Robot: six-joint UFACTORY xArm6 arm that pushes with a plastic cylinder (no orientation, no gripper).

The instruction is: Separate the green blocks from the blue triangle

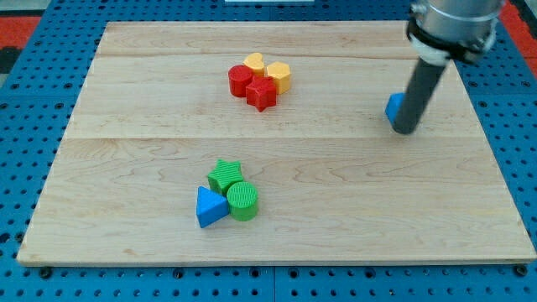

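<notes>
- camera view: my tip (404,130) rests at the view's right, touching a partly hidden blue block (393,109); no gripper fitted, nothing held.
- green star block (224,174) and green cylinder block (242,200) touch the blue triangle block (210,206) on the wooden table (352,210).
- that cluster lies well apart, toward the view's lower left of my tip.

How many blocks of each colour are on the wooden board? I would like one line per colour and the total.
Green: 2, a star and a cylinder
Blue: 2, a triangle and a block partly hidden behind my tip
Red: 2, one rounded and a star
Yellow: 2, and
Total: 8
</notes>
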